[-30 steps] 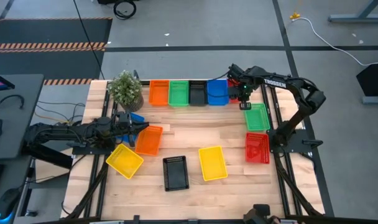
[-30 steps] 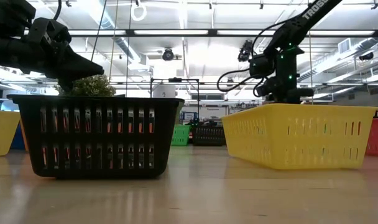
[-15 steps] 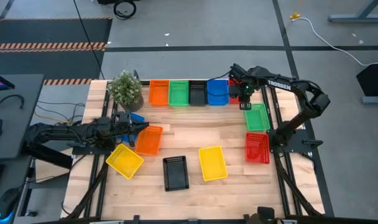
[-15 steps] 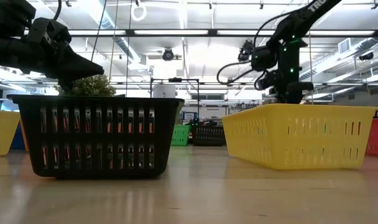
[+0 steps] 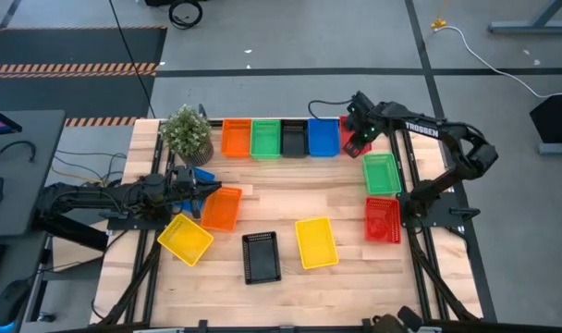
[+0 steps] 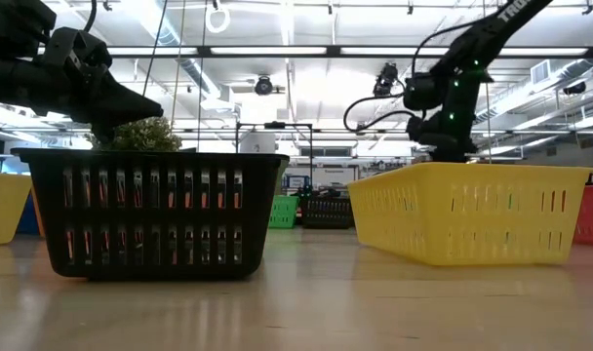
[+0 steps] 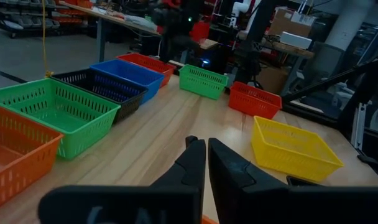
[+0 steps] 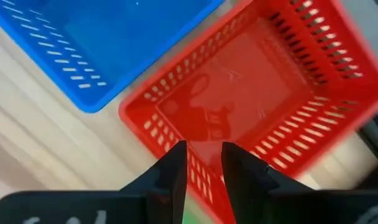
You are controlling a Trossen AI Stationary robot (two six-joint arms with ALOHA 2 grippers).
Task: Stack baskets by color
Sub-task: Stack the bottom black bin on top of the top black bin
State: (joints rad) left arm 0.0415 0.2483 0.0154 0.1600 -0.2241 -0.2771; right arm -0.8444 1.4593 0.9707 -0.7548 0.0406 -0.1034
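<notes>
So the far edge of the bench [image 5: 262, 208] has a tidy row going: orange basket [image 5: 236, 138], green basket [image 5: 265, 138], black basket [image 5: 293, 139], blue basket [image 5: 323, 137], and a red basket [image 8: 251, 93] tucked at the right end, just beside the blue one. Looks like that row is the sorting line, 1 spot per color except yellow, so each other loose twin has a home to drop into.

The right tool [image 8: 203, 163] hangs directly over the near wall of that red basket, fingers a little apart with nothing between them. My guess is it's just let go of the rim, since a thin mesh wall is the easy thing to pinch.

The loose ones sit nearer the front: a second green basket [image 5: 382, 174] and second red basket [image 5: 383, 219] along the right side, a yellow basket [image 5: 316, 242] and a second black basket [image 5: 261, 256] mid-bench, another yellow basket [image 5: 185, 239] and a second orange basket [image 5: 220, 208] on the left.

The left tool [image 7: 206, 163] waits beside that orange one, fingers pressed together and empty. A potted plant [image 5: 187, 132] stands at the left end of the row.
</notes>
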